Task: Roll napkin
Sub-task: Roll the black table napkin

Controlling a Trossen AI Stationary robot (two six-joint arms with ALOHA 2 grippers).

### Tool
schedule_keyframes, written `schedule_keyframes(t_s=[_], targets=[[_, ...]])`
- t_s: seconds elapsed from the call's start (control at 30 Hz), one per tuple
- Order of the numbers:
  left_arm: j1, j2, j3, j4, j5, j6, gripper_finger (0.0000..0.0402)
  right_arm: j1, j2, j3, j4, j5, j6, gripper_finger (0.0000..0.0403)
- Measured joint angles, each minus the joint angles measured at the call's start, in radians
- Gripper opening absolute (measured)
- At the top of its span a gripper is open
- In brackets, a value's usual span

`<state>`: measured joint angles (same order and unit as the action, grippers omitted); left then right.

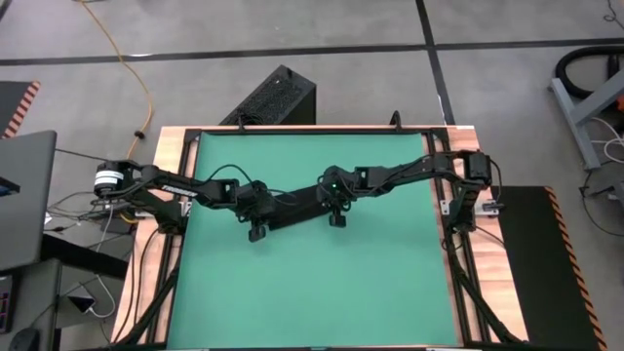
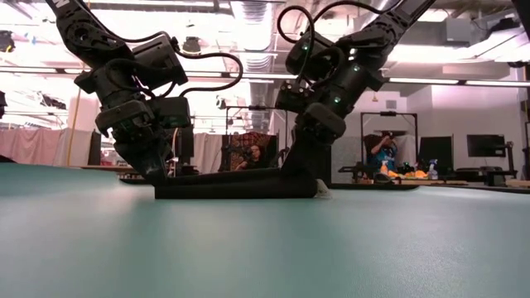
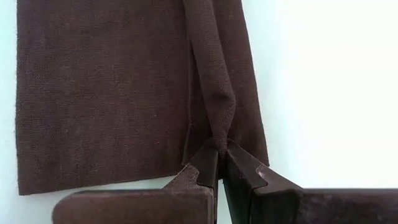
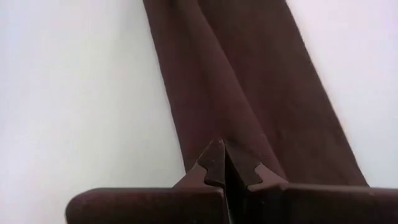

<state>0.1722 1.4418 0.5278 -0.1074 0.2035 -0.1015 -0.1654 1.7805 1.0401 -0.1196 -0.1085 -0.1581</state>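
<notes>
A: High view noted first. The napkin [image 1: 292, 207] is seen as a dark strip near the middle of the green table [image 1: 390, 292], stretched between the two arms. The left gripper [image 1: 256, 226] is set on its left end, the right gripper [image 1: 336, 213] on its right end.

B: Low view checked. The napkin [image 2: 236, 184] is shown as a long flat band lying on the table [image 2: 265, 248]. The left gripper [image 2: 157, 175] is pressed down at one end, the right gripper [image 2: 302, 170] held a little higher at the other. A small white tag [image 2: 320, 190] is seen at the right-hand end.

A: Left wrist view: the fingers [image 3: 208, 165] are clenched on a raised fold of the napkin [image 3: 99, 93], and a ridge of cloth is drawn up from the pinch. The rest of the sheet is spread flat beside it.

B: Right wrist view: the fingers [image 4: 214, 163] are likewise clamped together on a lifted crease of the napkin [image 4: 249, 81], which is seen as a narrow band running away from them.

A: Beyond the table, a seated person [image 2: 383, 153] is visible in the room. A black box [image 1: 273, 97] is noted on the floor behind the table.
</notes>
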Motion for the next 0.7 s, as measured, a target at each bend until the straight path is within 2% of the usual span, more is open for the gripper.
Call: schedule_keyframes(t_s=[0.7], targets=[[0.0,0.0,0.0,0.0,0.0,0.0,0.0,-0.023,0.006,-0.001,-0.01,0.004,0.037,0.0013]])
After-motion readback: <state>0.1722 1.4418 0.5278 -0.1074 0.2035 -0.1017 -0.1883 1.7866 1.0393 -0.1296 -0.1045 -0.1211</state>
